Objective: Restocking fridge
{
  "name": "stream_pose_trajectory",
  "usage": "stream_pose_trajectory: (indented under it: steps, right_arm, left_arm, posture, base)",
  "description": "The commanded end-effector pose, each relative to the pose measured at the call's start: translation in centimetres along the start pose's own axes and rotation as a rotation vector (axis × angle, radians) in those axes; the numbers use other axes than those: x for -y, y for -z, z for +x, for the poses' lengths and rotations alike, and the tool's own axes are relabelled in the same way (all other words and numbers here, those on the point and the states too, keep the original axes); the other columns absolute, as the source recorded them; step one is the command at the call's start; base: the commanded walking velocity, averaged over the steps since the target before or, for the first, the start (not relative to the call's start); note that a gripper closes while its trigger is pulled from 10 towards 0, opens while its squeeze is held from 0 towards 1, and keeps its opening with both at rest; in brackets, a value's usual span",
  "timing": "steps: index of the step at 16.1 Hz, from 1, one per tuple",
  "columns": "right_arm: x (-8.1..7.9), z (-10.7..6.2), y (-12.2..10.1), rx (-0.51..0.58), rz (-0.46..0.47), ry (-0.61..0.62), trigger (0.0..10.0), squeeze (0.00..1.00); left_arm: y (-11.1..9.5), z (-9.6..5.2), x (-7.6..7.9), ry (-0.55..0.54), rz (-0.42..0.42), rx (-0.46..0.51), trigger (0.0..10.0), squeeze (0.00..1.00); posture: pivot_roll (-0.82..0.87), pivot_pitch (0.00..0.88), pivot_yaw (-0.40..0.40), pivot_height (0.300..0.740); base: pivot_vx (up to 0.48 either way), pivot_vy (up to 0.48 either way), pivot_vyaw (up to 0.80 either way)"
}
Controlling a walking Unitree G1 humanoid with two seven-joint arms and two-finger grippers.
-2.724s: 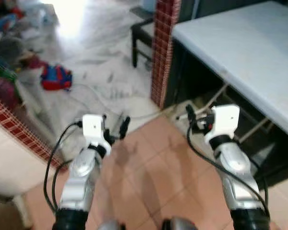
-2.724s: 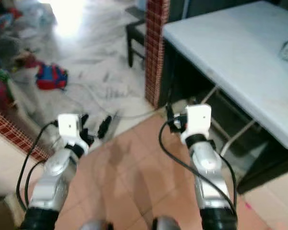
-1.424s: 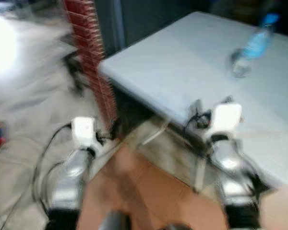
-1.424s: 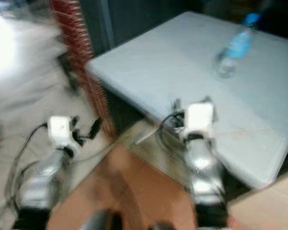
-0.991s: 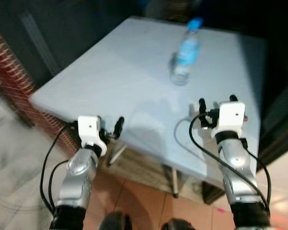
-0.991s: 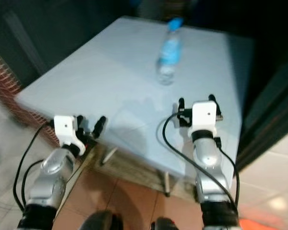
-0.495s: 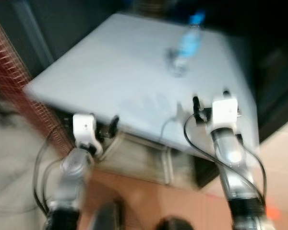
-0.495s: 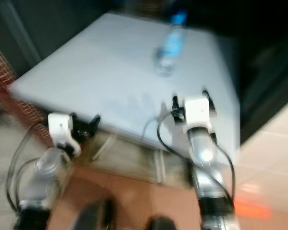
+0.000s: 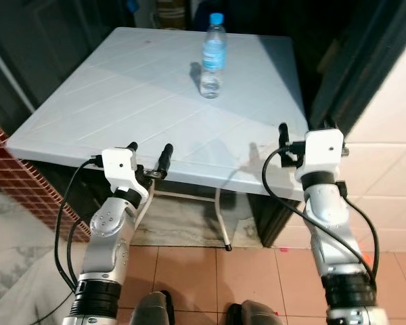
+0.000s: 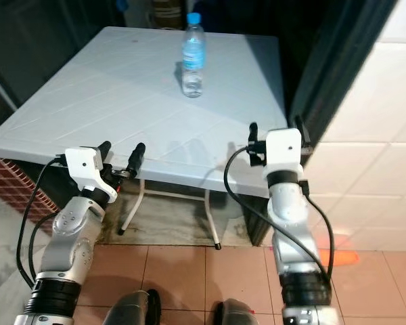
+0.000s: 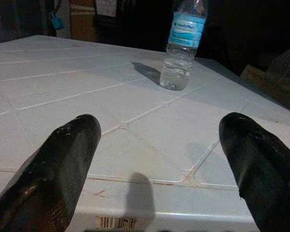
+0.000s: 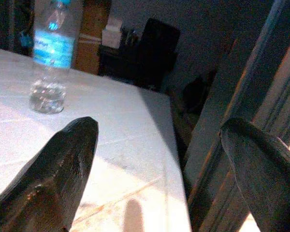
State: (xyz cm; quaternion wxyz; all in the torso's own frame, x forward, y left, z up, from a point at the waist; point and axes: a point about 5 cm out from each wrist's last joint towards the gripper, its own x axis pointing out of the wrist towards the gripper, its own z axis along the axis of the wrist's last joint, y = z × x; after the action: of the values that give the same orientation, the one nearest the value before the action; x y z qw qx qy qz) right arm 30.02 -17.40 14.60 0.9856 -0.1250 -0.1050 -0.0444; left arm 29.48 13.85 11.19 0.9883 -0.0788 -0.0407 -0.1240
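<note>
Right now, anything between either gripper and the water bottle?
Nothing visible. The water bottle stands upright alone toward the far side of the white table. Left gripper and right gripper are open at the near edge, with bare tabletop ahead.

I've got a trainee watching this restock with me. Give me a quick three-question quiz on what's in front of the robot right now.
1. True or false: the water bottle lies on its side on the white table.
2. Which describes the two grippers? A) both open and empty, at the table's near edge; B) the left gripper shut on the bottle; C) the right gripper resting on the bottle's cap.
3. Fill in: the bottle's cap is ____ in colour.

Key:
1. False: it stands upright, toward the table's far side.
2. A: the fingers are spread apart, with the bottle well beyond them.
3. Blue.
</note>
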Motion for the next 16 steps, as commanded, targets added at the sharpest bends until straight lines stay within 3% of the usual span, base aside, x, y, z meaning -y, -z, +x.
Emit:
stream_pose_trajectory:
  steps: [1,3,4,7,9,16]
  right_arm:
    - [0.1,-0.1,-0.2,0.0,0.017,0.014,10.0,0.0]
    - [-0.3,-0.2,-0.4,0.01,-0.001,-0.006,10.0,0.0]
    - [-0.2,0.3,-0.9,0.037,-0.061,-0.008,10.0,0.0]
    - [-0.5,1.6,-1.9,0.078,-0.054,-0.021,10.0,0.0]
    - [-0.9,1.2,-1.6,0.069,-0.037,-0.06,10.0,0.0]
    - [-1.3,0.8,-1.3,0.065,-0.046,-0.08,10.0,0.0]
  left_arm:
    - [-0.1,0.1,-0.1,-0.001,0.012,0.002,10.0,0.0]
    - [0.0,-0.1,-0.2,-0.014,0.007,0.002,10.0,0.0]
    - [0.1,0.0,0.0,-0.012,0.006,-0.003,10.0,0.0]
    - [0.2,0.2,0.5,0.01,0.002,-0.004,10.0,0.0]
    - [0.3,0.0,0.6,0.004,-0.009,-0.01,10.0,0.0]
    - [0.3,0.0,0.5,0.001,-0.021,-0.016,10.0,0.0]
  posture:
    - [-0.01,0.061,0.03,0.74]
    - [-0.02,0.069,0.028,0.74]
    - [-0.02,0.079,0.028,0.74]
    - [-0.02,0.087,0.025,0.74]
    - [-0.02,0.089,0.019,0.74]
    - [-0.01,0.087,0.016,0.74]
  base:
    - [0.27,0.0,0.0]
    - [0.324,0.0,0.0]
    - [0.356,0.0,0.0]
    - [0.358,0.0,0.0]
    - [0.452,0.0,0.0]
    - [0.254,0.321,0.0]
